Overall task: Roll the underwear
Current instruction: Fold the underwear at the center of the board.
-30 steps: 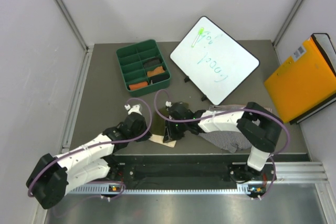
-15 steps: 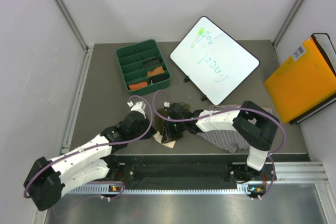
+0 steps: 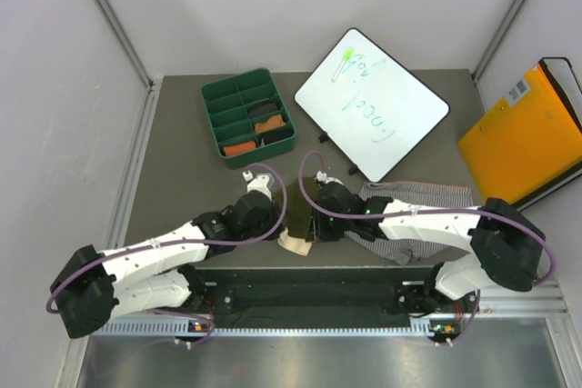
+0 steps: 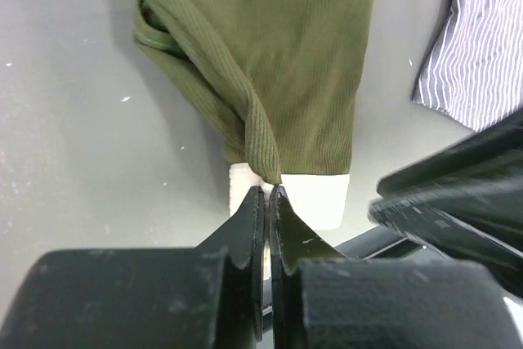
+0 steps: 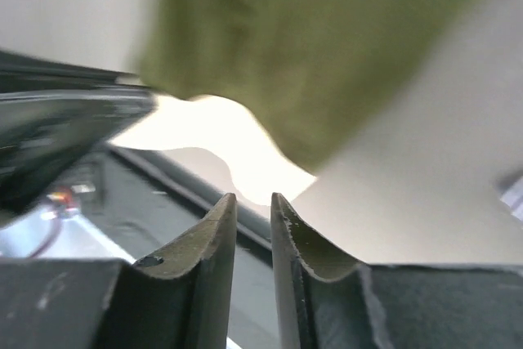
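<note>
Olive green briefs [image 3: 298, 211] are lying on the grey bench [image 3: 177, 179] near its front edge, with the cream waistband [image 3: 295, 243] pointing toward the arm bases. In the top cam the left arm [image 3: 164, 256] and right arm [image 3: 427, 224] are both reaching in, one wrist on each side of that cloth. Grey-white striped briefs [image 3: 400, 247] are sitting partly under the right arm. A green divided tray [image 3: 247, 114], a whiteboard [image 3: 373, 102] and an orange folder [image 3: 526, 138] are sitting further back.

Left wrist cam: the jaws are pressing fully together, tips right at the ribbed folded hem where it meets the waistband. I can't tell if they're pinching any cloth.

Right wrist cam is pretty blurry. The jaws are standing a narrow slit apart and gripping nothing, with the waistband and olive cloth just ahead of the tips.
</note>
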{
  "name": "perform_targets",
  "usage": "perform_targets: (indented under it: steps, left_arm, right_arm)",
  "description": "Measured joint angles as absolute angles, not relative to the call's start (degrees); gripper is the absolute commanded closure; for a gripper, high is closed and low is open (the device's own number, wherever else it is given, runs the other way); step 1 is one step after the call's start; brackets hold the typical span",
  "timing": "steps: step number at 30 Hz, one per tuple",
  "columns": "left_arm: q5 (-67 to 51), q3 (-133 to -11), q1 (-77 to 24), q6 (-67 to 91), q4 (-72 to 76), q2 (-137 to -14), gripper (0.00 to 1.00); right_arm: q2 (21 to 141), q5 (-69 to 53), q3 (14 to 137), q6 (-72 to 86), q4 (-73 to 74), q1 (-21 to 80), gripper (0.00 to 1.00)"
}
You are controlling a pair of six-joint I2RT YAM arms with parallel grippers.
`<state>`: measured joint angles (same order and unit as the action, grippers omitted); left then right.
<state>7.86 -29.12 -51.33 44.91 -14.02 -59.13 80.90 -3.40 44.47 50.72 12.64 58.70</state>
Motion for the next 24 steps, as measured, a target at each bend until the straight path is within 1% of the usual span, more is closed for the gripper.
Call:
perform_targets:
  steps: [4,12,24]
  left_arm:
    - [9.3,-30.5,-53.9,44.6,-13.5,-61.5,1.00]
    - [11.5,-32.4,-58.5,44.1,-11.7,-66.3,1.00]
    - [13.2,-33.9,-63.9,44.5,-6.0,-74.7,1.00]
  right_arm:
    - [83.5,-2.8,41.7,51.7,13.3,58.6,0.78]
    - [86.8,-3.2,40.4,52.2,11.0,58.2,0.80]
    - [87.9,-5.0,39.3,53.2,6.2,57.7,0.79]
